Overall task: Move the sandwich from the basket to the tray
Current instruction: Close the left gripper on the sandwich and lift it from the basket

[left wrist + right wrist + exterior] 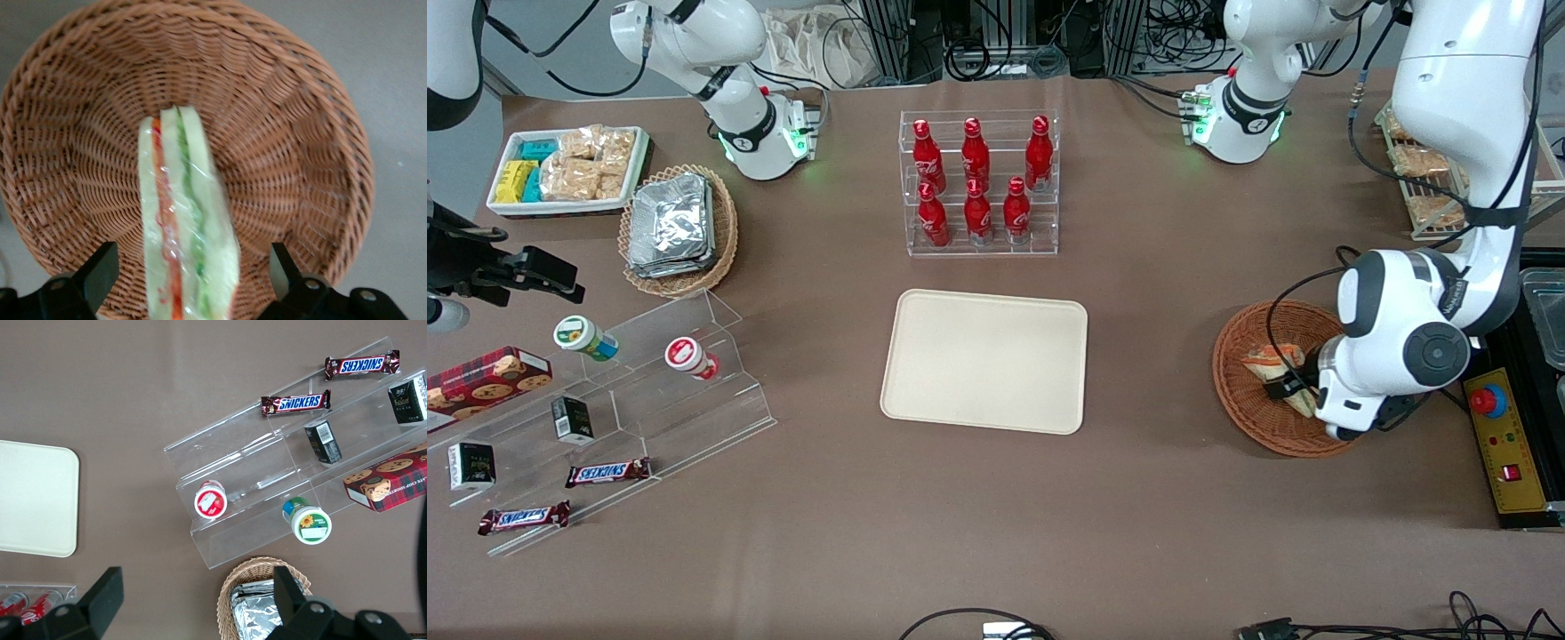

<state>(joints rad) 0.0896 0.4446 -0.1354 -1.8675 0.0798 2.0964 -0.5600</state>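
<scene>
Left wrist – gripper (190,280) (open) above sandwich (183,220).

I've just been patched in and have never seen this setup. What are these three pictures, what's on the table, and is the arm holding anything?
Two white robot arms are bolted to a brown table; only one is working. The wide picture looks at them from the front. The other two come from cameras on each arm's wrist, looking down past the jaws.

The working arm's gripper is above the basket, a round reddish-brown wicker one. Its wrist camera shows the sandwich, a plastic-wrapped white-bread wedge, standing on edge below the open jaws, so nothing is gripped yet.

The tray, cream and flat, lies mid-table with nothing on it. Farther from the front camera stands a clear rack of red bottles. Toward the parked arm's end are clear stepped shelves with snacks.
</scene>
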